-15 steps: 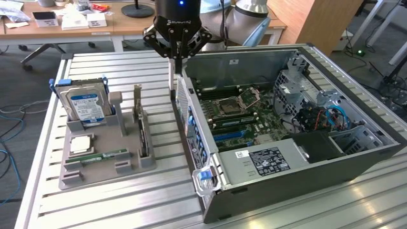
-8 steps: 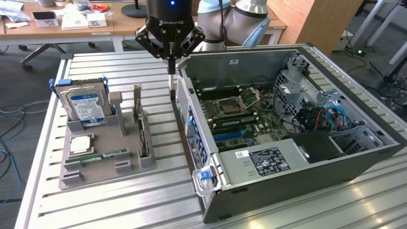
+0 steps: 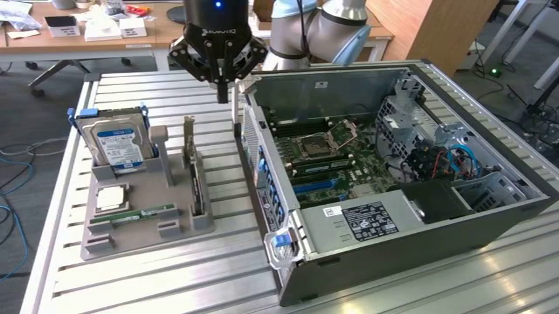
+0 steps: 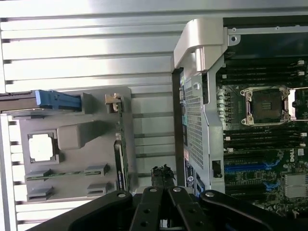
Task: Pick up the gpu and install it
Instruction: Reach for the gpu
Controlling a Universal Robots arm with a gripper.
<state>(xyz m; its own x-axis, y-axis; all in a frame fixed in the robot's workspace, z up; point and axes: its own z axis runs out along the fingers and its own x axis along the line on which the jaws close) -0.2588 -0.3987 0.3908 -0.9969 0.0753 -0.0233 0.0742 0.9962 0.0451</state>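
The gpu (image 3: 194,175) stands on edge in a slot of the grey holder tray (image 3: 131,232), its metal bracket end pointing up; in the wrist view I see the gpu (image 4: 121,149) edge-on. My gripper (image 3: 224,91) hangs above the table, over the gap between the tray and the open computer case (image 3: 489,216). Its fingers are shut together with nothing between them. In the wrist view the gripper (image 4: 163,174) sits between the tray (image 4: 77,132) and the case's rear wall (image 4: 195,125), apart from the gpu.
The tray also holds an upright hard drive with a blue label (image 3: 118,145), a CPU (image 3: 112,196) and a RAM stick (image 3: 144,214). The case lies on its side with the motherboard (image 3: 328,157) and its blue slots (image 3: 319,188) exposed. Desks stand beyond the table.
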